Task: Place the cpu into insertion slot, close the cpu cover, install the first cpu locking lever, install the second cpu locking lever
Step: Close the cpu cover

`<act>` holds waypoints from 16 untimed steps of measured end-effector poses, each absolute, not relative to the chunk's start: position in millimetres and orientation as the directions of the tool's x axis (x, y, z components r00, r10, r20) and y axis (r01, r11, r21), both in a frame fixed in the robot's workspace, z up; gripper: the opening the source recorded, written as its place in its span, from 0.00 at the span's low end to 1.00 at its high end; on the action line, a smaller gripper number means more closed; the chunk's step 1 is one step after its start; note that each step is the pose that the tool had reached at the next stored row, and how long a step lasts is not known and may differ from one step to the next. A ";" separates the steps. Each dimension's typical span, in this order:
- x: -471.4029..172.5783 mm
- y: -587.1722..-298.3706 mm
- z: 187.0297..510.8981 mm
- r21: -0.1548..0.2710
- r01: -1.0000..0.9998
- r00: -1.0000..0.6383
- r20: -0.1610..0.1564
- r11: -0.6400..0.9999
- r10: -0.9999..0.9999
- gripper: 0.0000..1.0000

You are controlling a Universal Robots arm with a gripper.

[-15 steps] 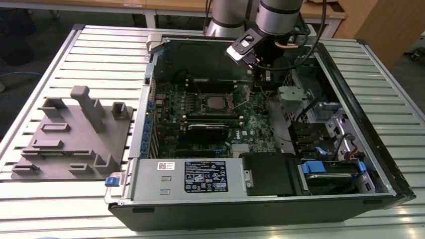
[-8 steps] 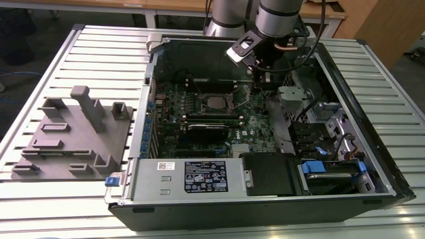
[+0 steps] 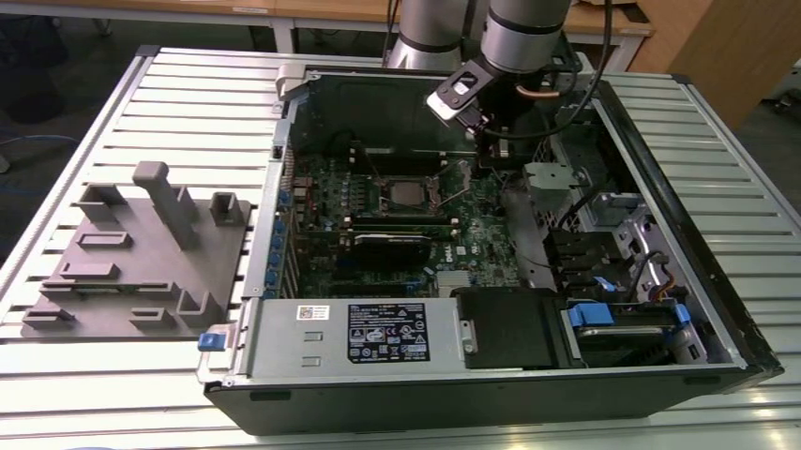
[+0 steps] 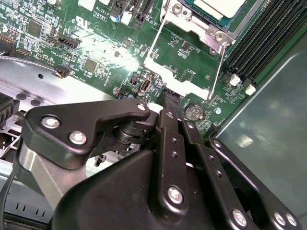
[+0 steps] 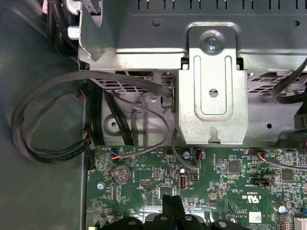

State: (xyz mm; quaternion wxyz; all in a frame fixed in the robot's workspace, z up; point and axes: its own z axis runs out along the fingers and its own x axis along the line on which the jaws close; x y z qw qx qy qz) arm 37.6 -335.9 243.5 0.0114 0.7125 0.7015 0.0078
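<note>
Gripper (image 3: pixel 486 155) of mine, exterior view: inside the open computer case (image 3: pixel 501 403), just to the exterior view's right of the cpu (image 3: pixel 403 194). Second wrist view: my fingers (image 4: pixel 165 112) are pressed together, nothing between them, tips at the free edge of the opened cpu cover (image 4: pixel 175 81); the cpu sits in the insertion slot (image 4: pixel 201 28). First wrist view: closed tips above the green motherboard (image 5: pixel 230 191).

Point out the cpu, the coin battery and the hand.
cpu (image 4: pixel 218 5), second wrist view, silvery top.
coin battery (image 5: pixel 122 174), first wrist view, its face.
hand (image 5: pixel 171 198), first wrist view, between fingertips.
</note>
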 end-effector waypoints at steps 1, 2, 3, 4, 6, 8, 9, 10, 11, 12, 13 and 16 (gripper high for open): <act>37.7 -335.8 243.3 0.027 1.000 0.016 -0.005 -0.015 1.000 0.10; 37.5 -335.9 243.1 0.027 1.000 0.016 -0.005 -0.015 1.000 0.10; 37.3 -335.9 243.1 0.027 1.000 0.016 -0.005 -0.015 1.000 0.10; 37.0 -335.8 243.0 0.027 1.000 0.016 -0.005 -0.016 1.000 0.10; 35.2 -335.9 242.9 0.027 1.000 0.016 -0.005 -0.015 1.000 0.10; 32.4 -335.8 242.9 0.028 0.999 0.016 -0.005 -0.015 1.000 0.10; 30.6 -335.8 242.9 0.029 0.999 0.016 -0.005 -0.015 1.000 0.10; 28.7 -335.8 242.9 0.030 0.999 0.016 -0.005 -0.015 1.000 0.10; 26.9 -335.9 242.9 0.032 0.999 0.016 -0.005 -0.016 1.000 0.10; 25.1 -335.9 242.9 0.033 0.999 0.016 -0.005 -0.016 1.000 0.10; 23.4 -335.9 242.9 0.035 0.999 0.016 -0.005 -0.015 1.000 0.10; 18.3 -335.9 242.9 0.041 0.999 0.016 -0.005 -0.016 1.000 0.10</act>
